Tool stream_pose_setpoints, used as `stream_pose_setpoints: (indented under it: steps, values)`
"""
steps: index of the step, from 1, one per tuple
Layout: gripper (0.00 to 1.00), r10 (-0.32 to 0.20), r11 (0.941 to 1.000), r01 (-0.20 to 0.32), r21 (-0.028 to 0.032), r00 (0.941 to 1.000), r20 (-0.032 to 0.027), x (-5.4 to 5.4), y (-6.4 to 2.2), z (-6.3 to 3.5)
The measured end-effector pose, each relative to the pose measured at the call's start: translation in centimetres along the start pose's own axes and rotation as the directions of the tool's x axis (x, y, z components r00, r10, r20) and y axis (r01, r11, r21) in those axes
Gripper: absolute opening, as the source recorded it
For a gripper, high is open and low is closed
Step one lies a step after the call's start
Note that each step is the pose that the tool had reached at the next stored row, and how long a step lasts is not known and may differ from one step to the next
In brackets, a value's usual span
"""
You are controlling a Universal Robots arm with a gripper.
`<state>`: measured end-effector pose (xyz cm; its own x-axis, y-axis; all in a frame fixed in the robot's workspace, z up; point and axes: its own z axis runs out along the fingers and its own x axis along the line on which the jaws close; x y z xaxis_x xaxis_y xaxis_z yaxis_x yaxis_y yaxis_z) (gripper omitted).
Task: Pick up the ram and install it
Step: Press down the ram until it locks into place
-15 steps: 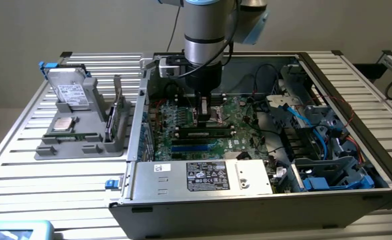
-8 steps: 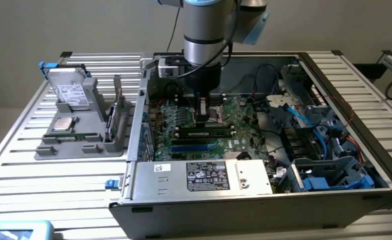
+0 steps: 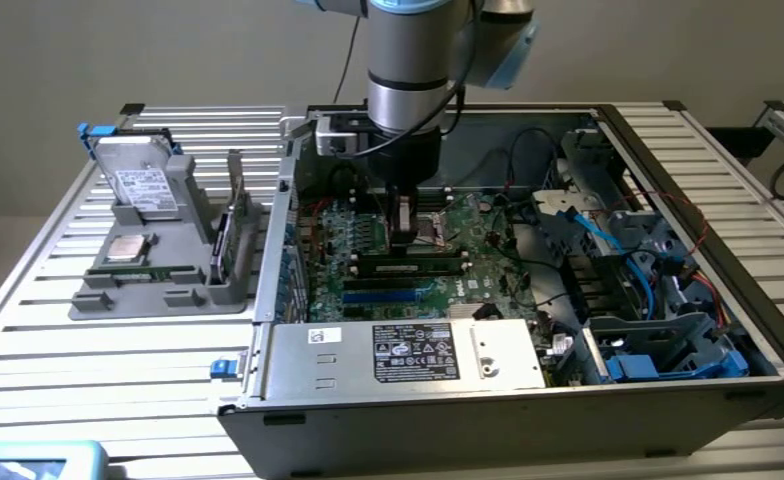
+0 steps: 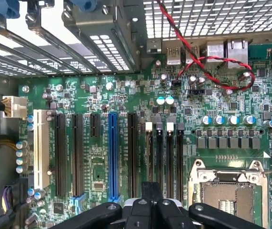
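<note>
- Ram (image 3: 412,267) lies along a motherboard slot, inside the open computer case (image 3: 499,400).
- Gripper (image 3: 406,232) directly above it, fingers closed narrow; contact with ram unclear.
- White label (image 3: 416,352) on power supply; print unreadable.
- Empty CPU socket (image 4: 227,193) beside slots.

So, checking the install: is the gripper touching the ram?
Cannot tell. In the exterior view the gripper hangs right above the ram, but its own body hides any contact or gap.
</note>
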<state>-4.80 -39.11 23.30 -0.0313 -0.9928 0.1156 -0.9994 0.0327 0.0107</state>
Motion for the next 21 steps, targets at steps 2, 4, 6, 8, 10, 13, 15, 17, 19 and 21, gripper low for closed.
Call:
stream_pose_setpoints:
  steps: [2,4,6,8,10,13,15,17,19,21]
  values:
    - [0.11,0.0,1.0,0.0,-0.0002,1.0,0.0058,-0.02,0.0,0.16]
    - [0.11,0.0,1.0,0.0,-0.0003,0.9999,0.0103,-0.03,0.01,0.29]
    - [0.11,0.0,1.0,0.0,-0.0004,0.9999,0.0116,-0.01,0.0,0.36]
    - [0.11,0.0,1.0,0.0,-0.0004,0.9999,0.0117,0.04,0.0,0.41]
    - [0.11,0.0,1.0,0.0,-0.0003,0.9999,0.0118,0.03,0.01,0.5]
    - [0.11,0.0,1.0,0.0,-0.0007,0.9999,0.0119,0.02,0.05,0.69]
    - [0.11,0.0,1.0,0.0,-0.0009,0.9999,0.0126,0.0,0.08,0.85]
    - [0.11,0.0,1.0,0.0,-0.0006,0.9999,0.013,-0.01,0.08,0.97]
    - [0.11,0.0,1.0,0.0,-0.0006,0.9999,0.0138,-0.02,0.08,1.03]
    - [0.11,0.0,1.0,0.0,-0.0005,0.9999,0.0142,-0.02,0.08,1.02]
